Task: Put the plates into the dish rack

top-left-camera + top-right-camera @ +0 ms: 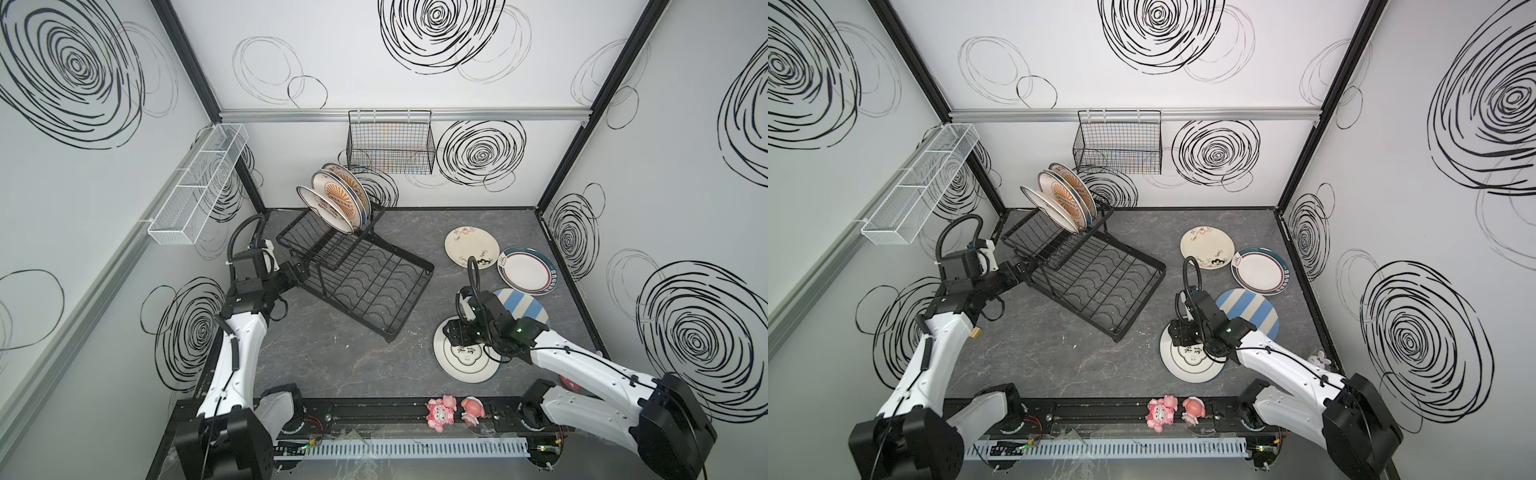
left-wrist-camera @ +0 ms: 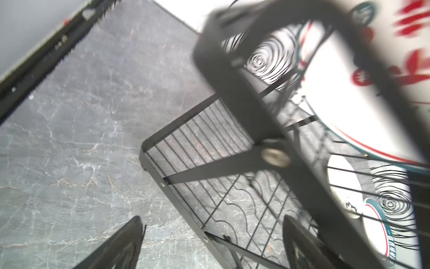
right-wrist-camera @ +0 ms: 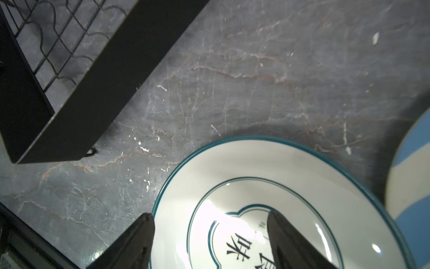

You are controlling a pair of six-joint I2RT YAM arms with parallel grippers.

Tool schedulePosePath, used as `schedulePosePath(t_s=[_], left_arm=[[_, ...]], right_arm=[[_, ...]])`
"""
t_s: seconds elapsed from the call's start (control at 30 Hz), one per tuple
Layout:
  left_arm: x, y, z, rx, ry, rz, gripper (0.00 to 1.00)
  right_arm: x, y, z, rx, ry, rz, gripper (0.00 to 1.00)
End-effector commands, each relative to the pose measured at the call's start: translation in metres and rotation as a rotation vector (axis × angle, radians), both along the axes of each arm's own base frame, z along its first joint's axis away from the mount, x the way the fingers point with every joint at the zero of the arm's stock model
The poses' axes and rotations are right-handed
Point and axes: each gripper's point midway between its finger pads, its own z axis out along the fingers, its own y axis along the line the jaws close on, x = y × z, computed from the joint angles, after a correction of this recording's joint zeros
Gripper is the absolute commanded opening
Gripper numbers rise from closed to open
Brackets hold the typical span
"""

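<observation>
Right gripper [image 3: 209,215]: jaws apart, hovering above the medallion plate [image 1: 465,365], which lies flat on the table [image 1: 332,353]. Left gripper [image 2: 212,217]: jaws apart, beside the dish rack [image 1: 374,286]. 3 more lie flat nearby: striped plate [image 1: 528,307], teal-rimmed plate [image 1: 525,272], drawings plate [image 1: 465,245]. Standing plates [image 1: 332,203]: on edge at the rack's far end.

The only writing I can make out is on the green-ringed plate [image 1: 459,368] lying near right. It has two dark Chinese characters [image 1: 462,351] in its middle medallion, which look to me like 食味. My right wrist view shows them larger but partly covered. The teal-rimmed plate [image 1: 527,271] at far right carries small lettering [image 1: 555,277] along its rim, too small to read. My left wrist view catches red brush characters [image 2: 409,21] on a racked plate [image 2: 344,97], blurred beyond reading.
</observation>
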Motion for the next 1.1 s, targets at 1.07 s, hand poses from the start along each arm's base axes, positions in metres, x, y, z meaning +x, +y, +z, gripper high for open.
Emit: schedulePosePath(t_s=[1.07], left_arm=[[-0.136,-0.217,-0.066,-0.113,0.099,-0.481,0.96]], right_arm=[[0.007,0.105,-0.001,0.340,0.075,0.219,0.80]])
